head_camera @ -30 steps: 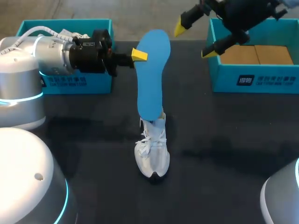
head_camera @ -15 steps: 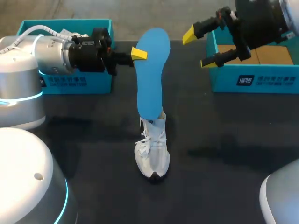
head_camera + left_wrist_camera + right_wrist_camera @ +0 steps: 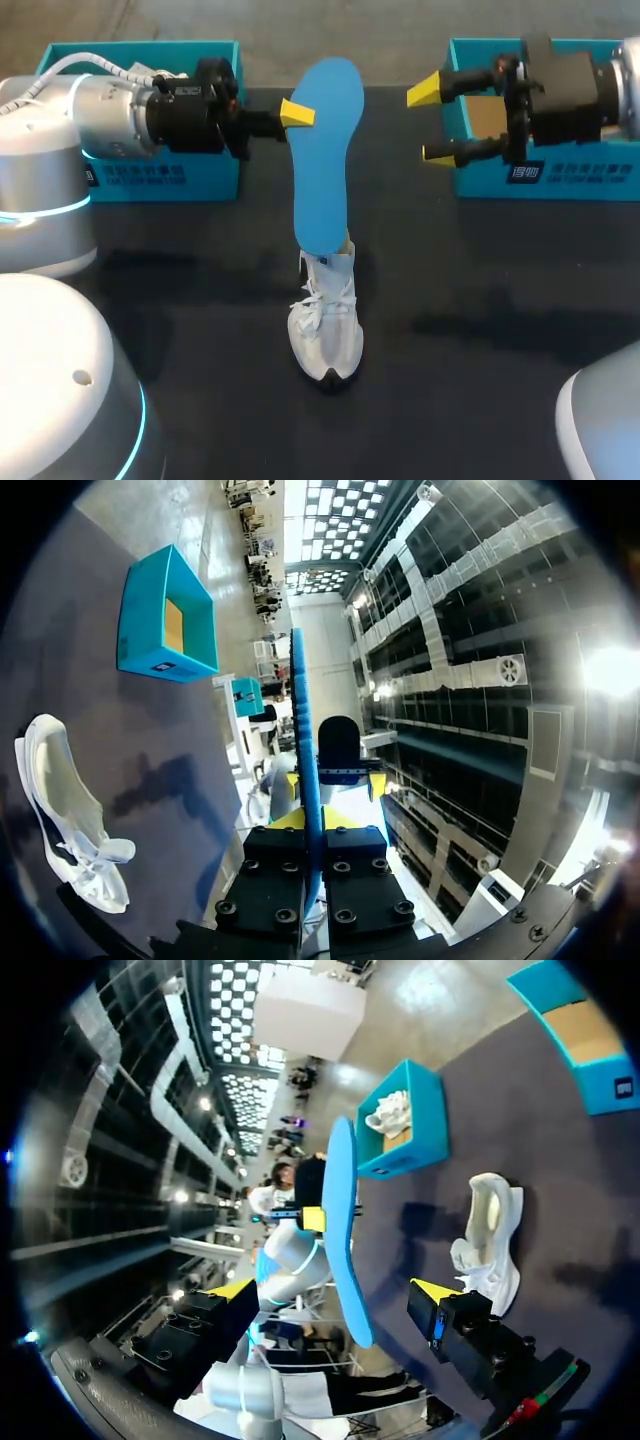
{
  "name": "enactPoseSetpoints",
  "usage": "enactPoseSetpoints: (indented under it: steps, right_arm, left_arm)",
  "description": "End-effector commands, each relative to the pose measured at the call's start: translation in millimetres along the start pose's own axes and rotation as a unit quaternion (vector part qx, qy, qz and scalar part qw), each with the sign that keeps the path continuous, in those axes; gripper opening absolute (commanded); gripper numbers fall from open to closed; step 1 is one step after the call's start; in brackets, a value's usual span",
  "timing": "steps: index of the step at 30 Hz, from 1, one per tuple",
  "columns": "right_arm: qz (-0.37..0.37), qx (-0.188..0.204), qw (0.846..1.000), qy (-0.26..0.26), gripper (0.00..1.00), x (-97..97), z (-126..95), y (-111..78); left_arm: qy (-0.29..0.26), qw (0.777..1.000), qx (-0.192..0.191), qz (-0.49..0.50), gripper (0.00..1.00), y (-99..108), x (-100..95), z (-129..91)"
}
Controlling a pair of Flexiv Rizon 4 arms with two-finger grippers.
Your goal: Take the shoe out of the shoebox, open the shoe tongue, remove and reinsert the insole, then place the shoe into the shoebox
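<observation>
A long blue insole (image 3: pixel 325 150) is held roughly flat in the air, its near end well clear of the white lace-up shoe (image 3: pixel 327 325) lying mid-table. My left gripper (image 3: pixel 297 116) is shut on the insole's edge near its far end; in the left wrist view the insole (image 3: pixel 303 740) runs edge-on out from the gripper (image 3: pixel 312 820), with the shoe (image 3: pixel 65 810) off to the side. My right gripper (image 3: pixel 432 122) is open, level with the insole's far end and apart from it. In the right wrist view the insole (image 3: pixel 340 1230) is ahead of the wide-open gripper (image 3: pixel 335 1295), with the shoe (image 3: pixel 490 1235) beyond.
A teal shoebox (image 3: pixel 540 170) with a cardboard floor stands at the back right, just behind my right gripper. A second teal box (image 3: pixel 140 175) at the back left holds something white, partly hidden by my left arm.
My right gripper has come down from above the right shoebox and turned level, its open fingers now pointing left at the insole. The left arm, insole and shoe have stayed put.
</observation>
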State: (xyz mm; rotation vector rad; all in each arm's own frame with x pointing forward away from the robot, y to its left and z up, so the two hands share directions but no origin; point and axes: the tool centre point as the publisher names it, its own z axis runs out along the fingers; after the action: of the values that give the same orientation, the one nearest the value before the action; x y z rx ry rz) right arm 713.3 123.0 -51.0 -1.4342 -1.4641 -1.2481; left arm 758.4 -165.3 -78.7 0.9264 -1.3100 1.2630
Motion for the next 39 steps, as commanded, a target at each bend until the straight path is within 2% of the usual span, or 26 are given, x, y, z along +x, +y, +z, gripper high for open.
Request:
enactPoseSetpoints:
  steps: [1, 18, 30, 32, 35, 37, 39]
  right_arm:
    - [0.003, -0.005, 0.992, 0.124, 1.0, -6.8, 3.7, -5.6]
    - [0.019, 0.004, 0.995, 0.099, 1.0, -12.8, 9.6, -4.7]
    - [0.021, 0.0, 0.994, 0.104, 1.0, -13.0, 10.1, -4.6]
    - [0.021, 0.0, 0.994, 0.104, 1.0, -13.0, 10.1, -4.6]
    - [0.021, 0.0, 0.994, 0.104, 1.0, -13.0, 10.1, -4.6]
    - [0.021, 0.0, 0.994, 0.104, 1.0, -13.0, 10.1, -4.6]
    - [0.021, 0.0, 0.994, 0.104, 1.0, -13.0, 10.1, -4.6]
  left_arm:
    - [-0.001, 1.0, 0.0, 0.001, 0.0, 1.1, 1.9, 0.1]
    - [-0.002, 1.0, -0.003, 0.003, 0.0, 0.9, 2.7, 1.9]
    - [-0.004, 1.0, -0.006, 0.002, 0.0, -3.8, 3.0, 1.6]
    - [-0.007, 1.0, -0.007, 0.02, 0.0, -4.5, 2.2, 1.8]
    - [-0.021, 0.995, -0.011, 0.1, 0.0, -3.2, -1.8, 3.6]
    - [-0.04, 0.984, -0.005, 0.175, 0.0, -6.1, -4.3, 4.0]
    - [-0.025, 0.972, 0.012, 0.234, 0.0, -8.8, -3.7, 3.1]
